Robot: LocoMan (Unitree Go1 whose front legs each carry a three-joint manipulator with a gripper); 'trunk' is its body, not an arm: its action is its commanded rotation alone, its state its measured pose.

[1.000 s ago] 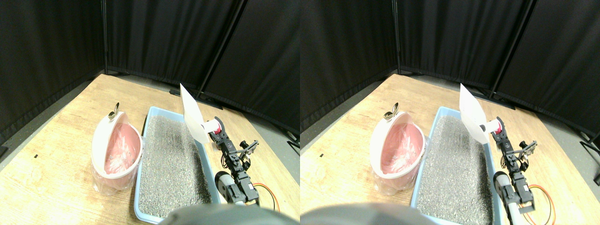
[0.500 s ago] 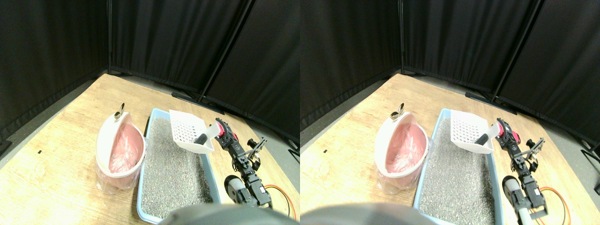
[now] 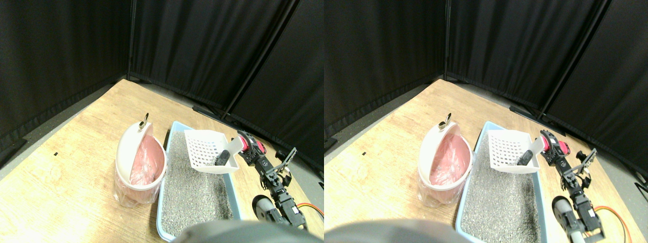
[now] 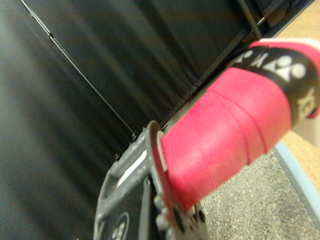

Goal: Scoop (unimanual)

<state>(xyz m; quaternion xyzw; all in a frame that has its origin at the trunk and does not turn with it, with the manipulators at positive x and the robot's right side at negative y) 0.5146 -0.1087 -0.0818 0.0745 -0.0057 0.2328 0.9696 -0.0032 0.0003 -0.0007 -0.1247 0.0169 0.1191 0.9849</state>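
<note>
**One dark lump in the scoop, bin not yet reached**

One dark lump lies in the white slotted scoop, which hangs level above the far end of the blue litter tray. The scoop's red-wrapped handle runs back to the right gripper; the jaws appear closed on that handle, though neither view shows the gap itself.

Risks, as judged from here:
- Tipping the scoop toward its open front on the way to the bin could drop the lump back into the litter.
- The pink bin stands just beside the tray, its white lid raised on the far side. A low pass could catch the bin's rim or the tray wall.
- A slipping handle would twist the scoop.

Black curtains close off the wooden floor; nothing else stands between scoop and bin.
</note>
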